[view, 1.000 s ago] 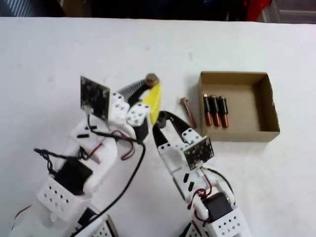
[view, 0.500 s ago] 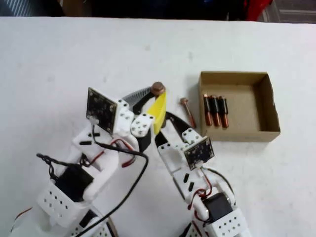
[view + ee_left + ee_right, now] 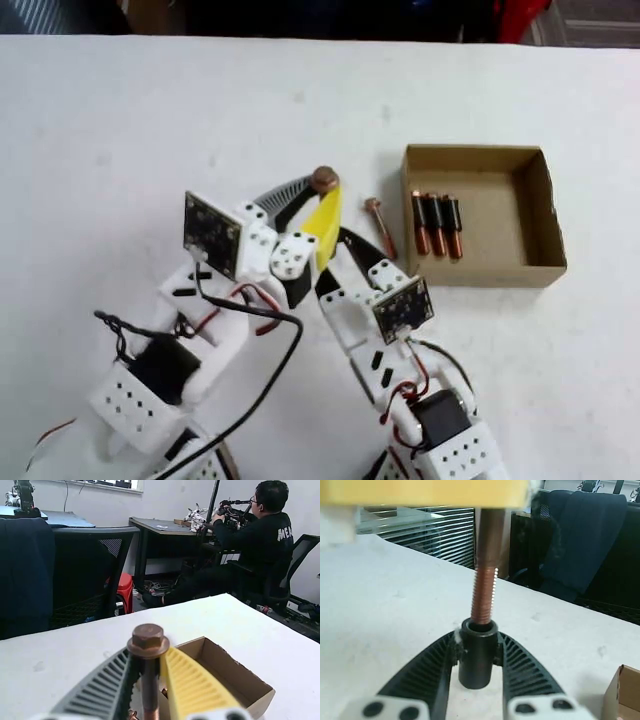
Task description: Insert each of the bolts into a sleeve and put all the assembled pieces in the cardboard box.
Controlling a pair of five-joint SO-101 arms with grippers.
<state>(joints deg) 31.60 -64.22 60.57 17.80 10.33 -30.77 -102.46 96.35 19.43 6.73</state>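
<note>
My left gripper (image 3: 148,656), one finger grey and one yellow, is shut on a copper bolt (image 3: 148,641) and holds it upright, head up. The high view shows that bolt's head (image 3: 322,180) just left of the cardboard box (image 3: 530,215). Directly under it my right gripper (image 3: 478,641) is shut on a black sleeve (image 3: 478,655), which stands upright. The bolt's threaded end (image 3: 484,595) is entering the sleeve's open top. A loose bolt (image 3: 380,227) lies on the table between the grippers and the box. Three assembled pieces (image 3: 437,224) lie side by side in the box.
Both arms crowd the near middle of the white table (image 3: 150,110). The left arm's black cable (image 3: 265,375) loops between the arm bases. Open table lies to the far left and behind the box. Chairs and a seated person are in the room beyond.
My left gripper has carried the bolt to the right and slightly toward the right arm, bringing it over the right gripper. The right arm has stayed still.
</note>
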